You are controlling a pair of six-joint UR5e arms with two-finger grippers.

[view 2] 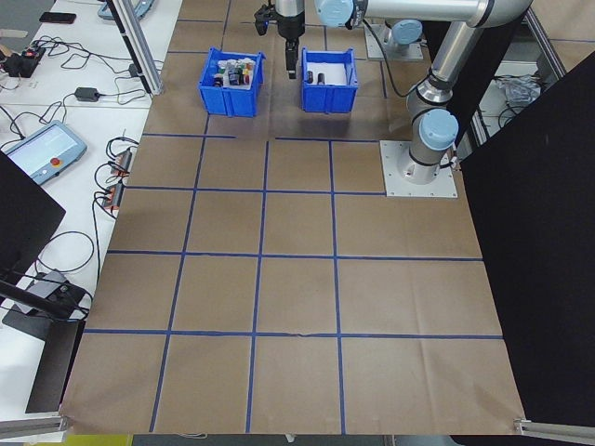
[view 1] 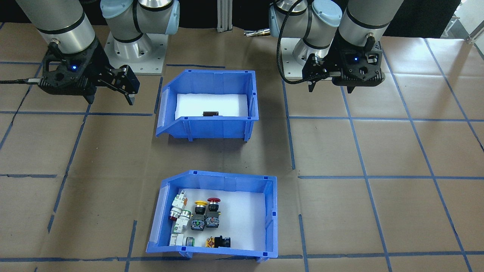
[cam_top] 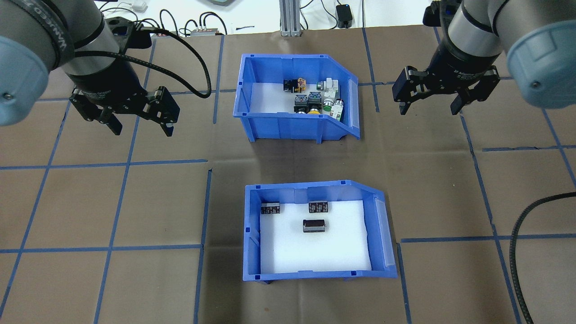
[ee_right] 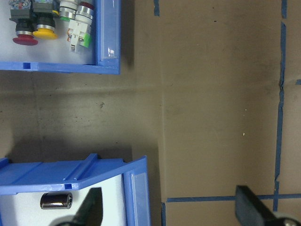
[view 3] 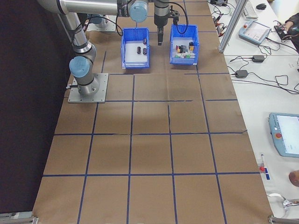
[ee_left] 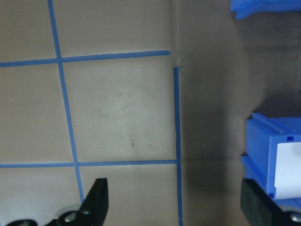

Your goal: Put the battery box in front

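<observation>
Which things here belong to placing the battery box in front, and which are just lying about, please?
For the job:
battery box
left claw
right claw

Lying about:
bin of push-button switches

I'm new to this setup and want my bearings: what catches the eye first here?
Two alike blue bins sit mid-table, one behind the other: the battery box, nearer the robot, holds black cylinders on white foam; the switch bin, farther away, holds red, yellow and white push-buttons. The left gripper and right gripper hang open on either side, holding nothing.
</observation>
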